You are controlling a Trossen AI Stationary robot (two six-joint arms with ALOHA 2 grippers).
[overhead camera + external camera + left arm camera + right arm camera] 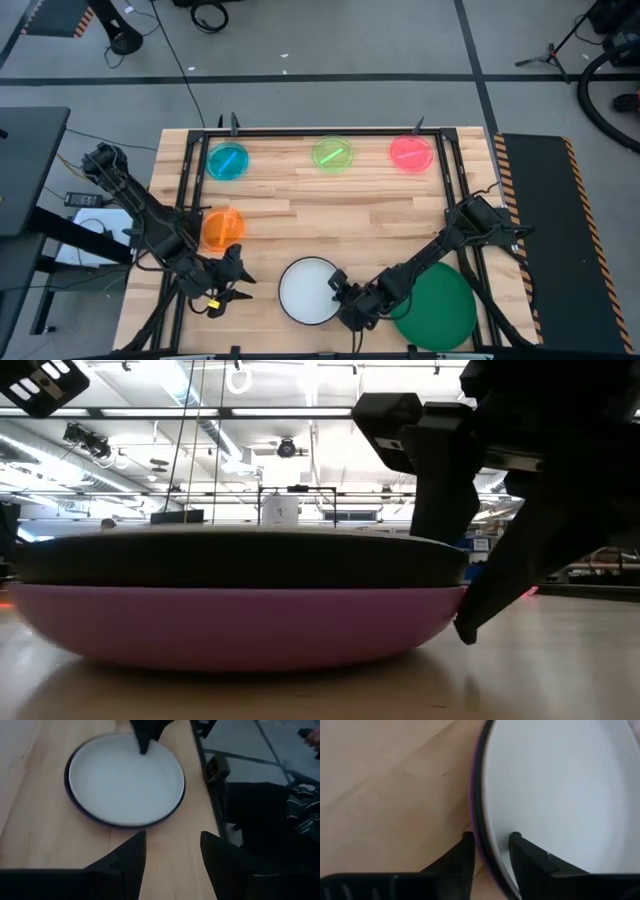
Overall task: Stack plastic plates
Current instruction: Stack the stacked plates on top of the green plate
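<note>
A stack of three plates rests on the table near its near edge: a white plate (pixel 308 290) on a black one (pixel 240 558) on a purple one (pixel 240 625). My right gripper (pixel 338 290) is open at the stack's right rim. One finger stands inside on the white plate (pixel 560 780) and the other is outside above the table. My left gripper (pixel 238 272) hovers open, left of the stack (pixel 125 780), touching nothing. The dark green plate (pixel 445 305) lies partly under my right arm. The orange plate (pixel 222 228) lies by my left arm. A light green plate is in view. My right gripper (pixel 490 837) comes slanting down from the table's right, its fingers astride the stack's right rim (pixel 481 827). The outer finger (pixel 462 855) stands close against the purple edge and the inner finger (pixel 525 850) is over the white plate. I cannot tell whether either one touches.
Three small translucent plates lie in a row along the far side: blue (pixel 228 160), green (pixel 332 155) and pink (pixel 410 152). A black frame (pixel 300 132) borders the wooden table. Bare wood lies between the far row and the stack.
</note>
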